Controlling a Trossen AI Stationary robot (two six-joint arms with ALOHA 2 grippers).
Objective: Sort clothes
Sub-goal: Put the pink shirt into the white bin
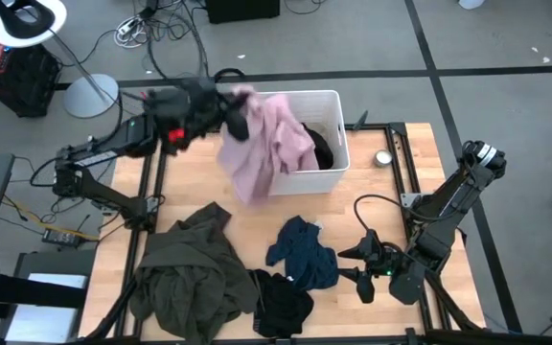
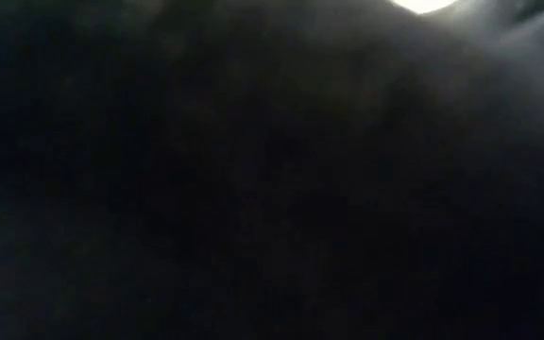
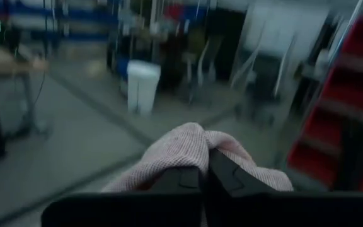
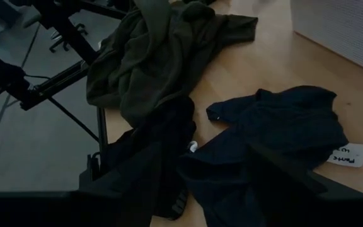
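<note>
My left gripper (image 1: 236, 107) is raised above the left end of the white bin (image 1: 332, 105), shut on a pink garment (image 1: 264, 144) that hangs from it. A black garment (image 1: 322, 150) lies inside the bin. On the table lie an olive-green garment (image 1: 188, 273), a dark teal-blue one (image 1: 305, 254) and a black one (image 1: 281, 302); the right wrist view shows the olive-green garment (image 4: 162, 57), the teal-blue one (image 4: 276, 132) and the black one (image 4: 150, 157). My right gripper (image 1: 350, 266) stands open just right of the teal-blue garment. The low view is dark. My left gripper pinches a bunched fold of the pink garment (image 3: 197, 142) between its two fingers (image 3: 181, 180); how many layers, I cannot tell. The fingers lie about level, coming from the table's left side. The rest of the cloth hangs slack below them (image 1: 252, 187), in front of the bin's left corner.
A small round object (image 1: 383, 158) sits on the table right of the bin. A white label (image 4: 348, 154) lies beside the teal-blue garment. Bare wood shows between the bin and the garments (image 1: 353, 206). Black frame rails (image 1: 151, 182) run along the table's sides.
</note>
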